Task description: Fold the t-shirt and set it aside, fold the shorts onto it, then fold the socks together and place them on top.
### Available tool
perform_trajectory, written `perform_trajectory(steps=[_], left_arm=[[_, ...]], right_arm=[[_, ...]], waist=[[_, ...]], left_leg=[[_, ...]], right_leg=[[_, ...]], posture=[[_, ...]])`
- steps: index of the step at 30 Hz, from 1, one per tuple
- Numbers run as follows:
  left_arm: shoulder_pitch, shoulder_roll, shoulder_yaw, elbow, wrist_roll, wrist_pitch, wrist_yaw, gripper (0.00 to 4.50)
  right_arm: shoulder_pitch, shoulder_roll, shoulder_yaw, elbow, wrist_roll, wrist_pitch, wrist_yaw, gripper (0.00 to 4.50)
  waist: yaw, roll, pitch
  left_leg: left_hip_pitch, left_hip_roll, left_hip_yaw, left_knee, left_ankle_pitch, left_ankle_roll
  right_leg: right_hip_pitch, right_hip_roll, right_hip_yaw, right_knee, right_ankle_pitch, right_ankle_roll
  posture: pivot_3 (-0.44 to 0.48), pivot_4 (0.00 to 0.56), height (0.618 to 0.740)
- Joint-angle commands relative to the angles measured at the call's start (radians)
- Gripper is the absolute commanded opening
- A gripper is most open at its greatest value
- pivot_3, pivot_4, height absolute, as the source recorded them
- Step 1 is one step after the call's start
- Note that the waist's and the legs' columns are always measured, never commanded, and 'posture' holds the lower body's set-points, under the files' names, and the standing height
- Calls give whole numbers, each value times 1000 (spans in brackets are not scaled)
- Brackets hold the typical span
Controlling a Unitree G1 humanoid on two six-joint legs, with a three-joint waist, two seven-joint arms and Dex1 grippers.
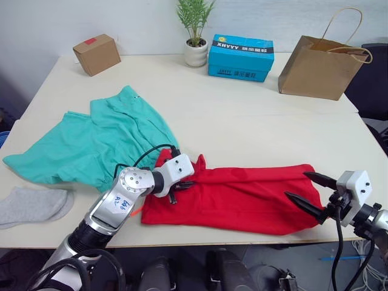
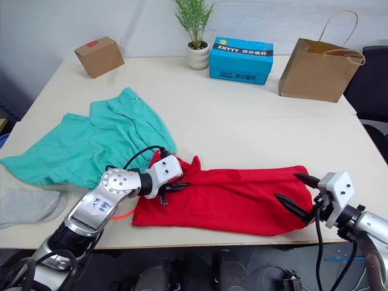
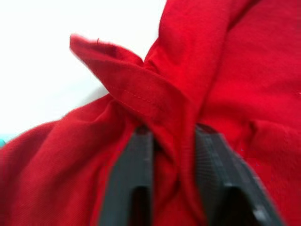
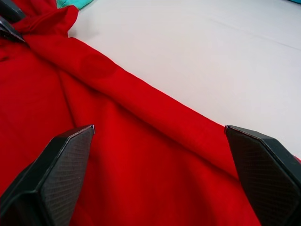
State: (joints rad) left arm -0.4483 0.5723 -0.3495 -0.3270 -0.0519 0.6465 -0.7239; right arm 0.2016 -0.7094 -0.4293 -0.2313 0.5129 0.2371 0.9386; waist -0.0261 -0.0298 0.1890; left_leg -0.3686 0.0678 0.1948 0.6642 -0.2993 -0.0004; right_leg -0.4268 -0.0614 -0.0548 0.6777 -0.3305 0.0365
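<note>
Lying along the near edge of the table (image 1: 254, 130), the red t-shirt (image 1: 242, 197) is folded into a long, wrinkled band, with a hemmed flap of cloth standing up at its left end. The left end effector (image 1: 177, 188) is pinched on that end: its two black fingers (image 3: 136, 188) press together around a bunched fold of red cloth just below the stitched hem. The right end effector (image 1: 310, 193) hovers at the t-shirt's right end with its fingers spread wide, one on each side of the cloth edge, holding nothing.

The teal-green shorts (image 1: 97, 142) lie spread and rumpled on the table's left half, their near corner just beside the t-shirt's left end. The light grey socks (image 1: 33, 205) lie flat at the table's near left corner, close to the shorts' lower edge.

Along the far edge stand a small cardboard box (image 1: 96, 54) with a red label, a potted plant (image 1: 195, 30) in a white pot, a blue box (image 1: 240, 57) printed "XHYYY" with further characters too small to read, and a brown paper bag (image 1: 320, 65) with handles.
</note>
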Motion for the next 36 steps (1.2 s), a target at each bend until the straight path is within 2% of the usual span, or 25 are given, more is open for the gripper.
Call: perform_trajectory(steps=[1, 7, 12, 16, 23, 27, 28, 31, 35, 36], left_arm=[[-9, 7, 67, 36, -62, -104, -72, 16], [-51, 48, 171, 153, -175, -250, -252, 16], [-104, 91, 184, 260, -207, -340, -394, 16], [-116, 80, 161, 331, -179, -393, -424, 16], [-85, 106, 111, 315, -133, -478, -491, 16], [-68, 121, 120, 290, -162, -418, -510, 16], [-63, 129, 120, 280, -171, -399, -519, 533], [-49, 136, 147, 266, -187, -406, -522, 1362], [-14, 203, 162, 259, -180, -412, -557, 2501], [-10, 205, 161, 258, -174, -416, -548, 2501]], right_arm=[[1, 10, 0, -7, 5, -15, -2, 4500], [17, 16, 5, -12, 4, -12, 3, 4500], [25, 11, 12, -16, 5, -9, 2, 4500], [24, 12, 19, -20, 3, -9, -3, 4500], [17, 13, 28, -27, -1, 1, -18, 4500], [21, 14, 30, -28, -3, 1, -21, 4500], [22, 14, 31, -29, -3, 0, -22, 4500], [24, 15, 31, -30, -2, 0, -23, 4500], [22, 13, 30, -23, -3, -3, -18, 4500], [22, 13, 31, -23, -3, -3, -18, 4500]], waist=[[0, 0, 0], [-1, 0, 0], [-1, 0, 0], [-1, 0, 0], [-1, 0, 0], [-1, 0, 0], [-1, 0, 0], [-2, 0, 0], [-5, 0, 0], [-4, 0, 0]], left_leg=[[0, 0, 0, 0, 0, 0], [0, 0, 0, 0, 0, 0], [0, 0, 0, 0, 0, 0], [0, 0, 0, 0, 0, 0], [-1, 0, 0, 0, 0, 0], [-1, 0, 0, 0, 0, 0], [-1, 0, 0, 0, 0, 0], [0, 0, 0, 0, 0, 0], [0, 1, 0, 0, 0, 0], [0, 1, 0, -1, 0, 0]], right_leg=[[0, 0, 0, 0, 0, 0], [0, 0, 0, 0, 0, 0], [0, 0, -1, 0, 0, 0], [0, 0, -1, -1, 0, 0], [0, 0, -1, -1, 0, 0], [0, 0, -1, -1, 0, 0], [0, 0, -1, -1, 0, 0], [0, 0, -1, -1, 0, 0], [0, 0, 0, -1, 0, 0], [0, 0, 0, -1, 0, 0]], posture=[[0, 150, 740], [0, 150, 740], [0, 150, 740], [0, 150, 740], [0, 150, 740], [0, 150, 740], [0, 150, 740], [0, 150, 740], [0, 150, 740], [0, 150, 740]])
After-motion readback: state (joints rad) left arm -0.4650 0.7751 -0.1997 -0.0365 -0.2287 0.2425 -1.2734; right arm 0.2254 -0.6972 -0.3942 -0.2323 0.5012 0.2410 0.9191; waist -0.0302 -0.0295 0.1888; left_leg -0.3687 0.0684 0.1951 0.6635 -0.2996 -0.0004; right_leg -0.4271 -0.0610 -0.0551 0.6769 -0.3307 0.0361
